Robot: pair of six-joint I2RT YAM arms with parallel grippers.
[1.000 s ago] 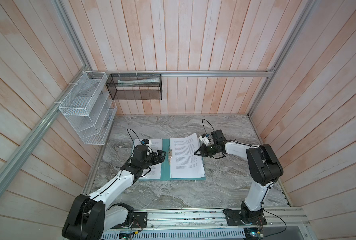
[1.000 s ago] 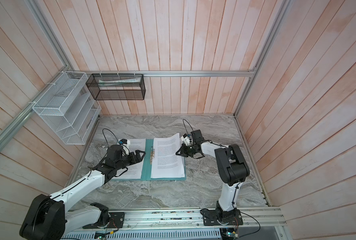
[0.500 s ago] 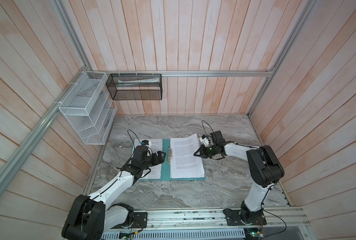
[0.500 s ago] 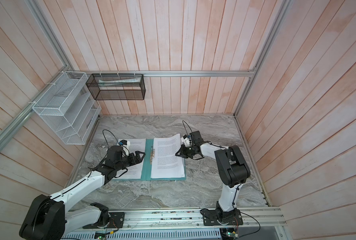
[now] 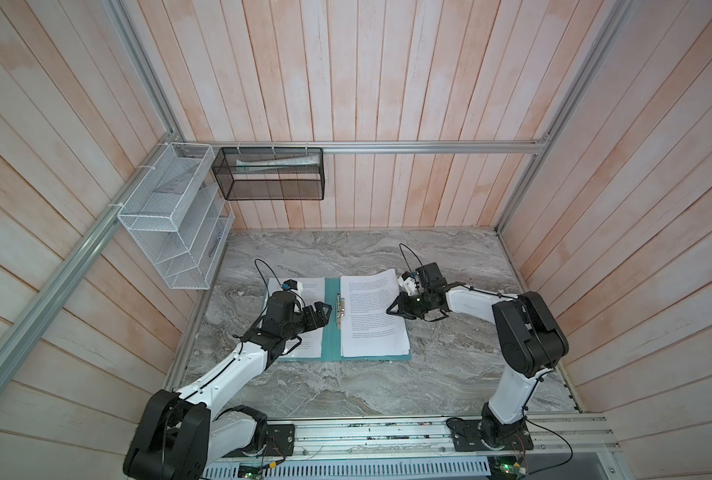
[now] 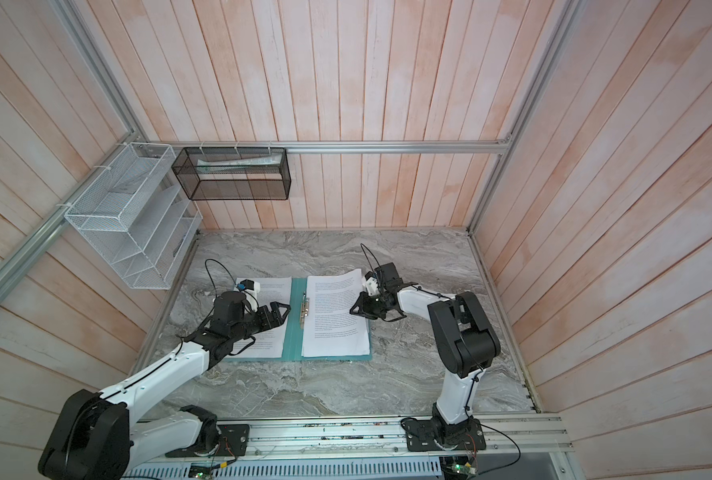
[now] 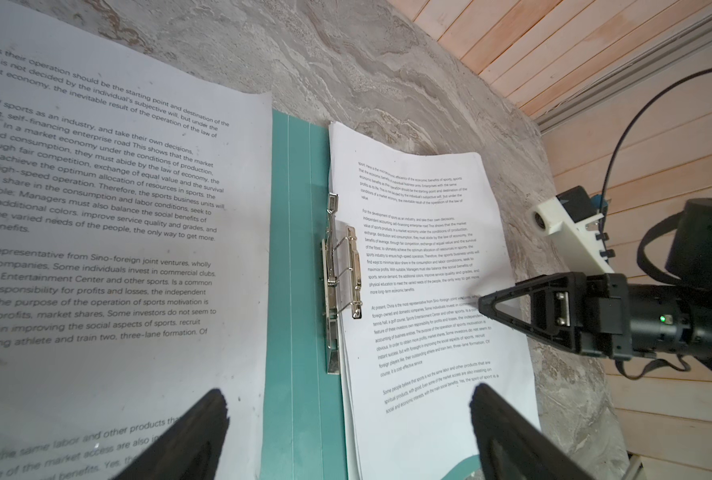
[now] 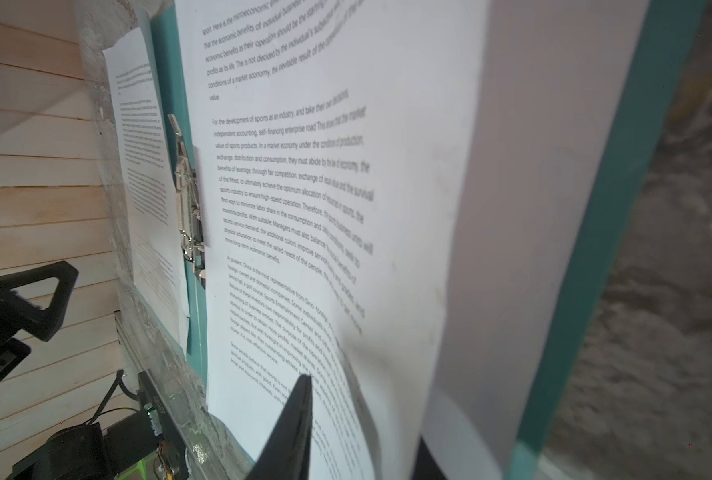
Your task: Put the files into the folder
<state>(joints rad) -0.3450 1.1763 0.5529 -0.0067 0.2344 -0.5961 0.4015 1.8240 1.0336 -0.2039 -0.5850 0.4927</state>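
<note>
Broadly, the grey marble-patterned surface (image 5: 346, 386) carries the thin teal-green folder (image 5: 331, 345), which lies open and flat in the middle between the two arms. Its right half is covered by the files, a small stack of white sheets printed with dense black text (image 5: 370, 316), set roughly square against the spine. A single white printed sheet (image 5: 312, 286) lies on the left half. The step in hand looks like seating the stack in the folder, and it seems nearly done. The left hand (image 5: 327, 316) hovers well above the single sheet beside the spine, spread wide and holding nothing. The right hand (image 5: 391, 311) is at the stack's outer edge. In its wrist view the fingers (image 8: 296, 415) stand a little apart, one above and one below the top sheet's lifted edge, and I see no pinch on the paper. Smallest is the silver metal fastener clip (image 7: 341, 274) on the spine; whether it clamps the sheets I cannot tell. Next, the right hand likely needs to draw away sideways without dragging the paper
</note>
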